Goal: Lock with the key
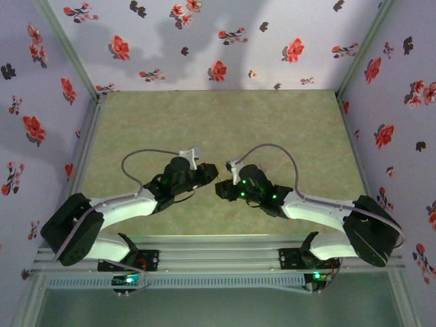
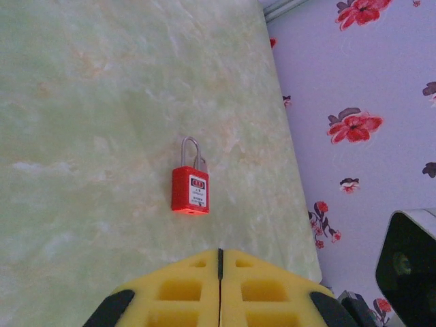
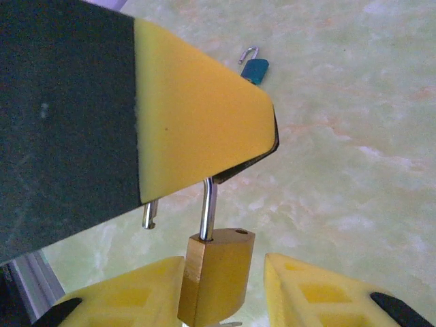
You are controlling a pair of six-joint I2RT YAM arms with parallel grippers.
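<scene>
Right claw [image 3: 219, 267] part open, astride the brass padlock [image 3: 216, 289], one pad touching, the other clear. Above the padlock, left claw [image 2: 219, 259] clamped on its shackle [image 3: 208, 208]. Close squarely on the body, without twisting. Blue padlock [image 3: 255, 68] well beyond.

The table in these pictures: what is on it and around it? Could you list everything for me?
gold padlock: one, brass-gold with a steel shackle swung open, hanging in the air between the two grippers.
red padlock: one, red, lying flat on the table.
blue padlock: one, blue, lying on the table beyond the gold one.
table: one, pale green marbled.
walls: three, lilac with red flowers, around the table.
arms: two, white and black, meeting over the table's middle.
left gripper: one, yellow pads, shut on the gold padlock's shackle.
right gripper: one, yellow pads, open either side of the gold padlock's body.
</scene>
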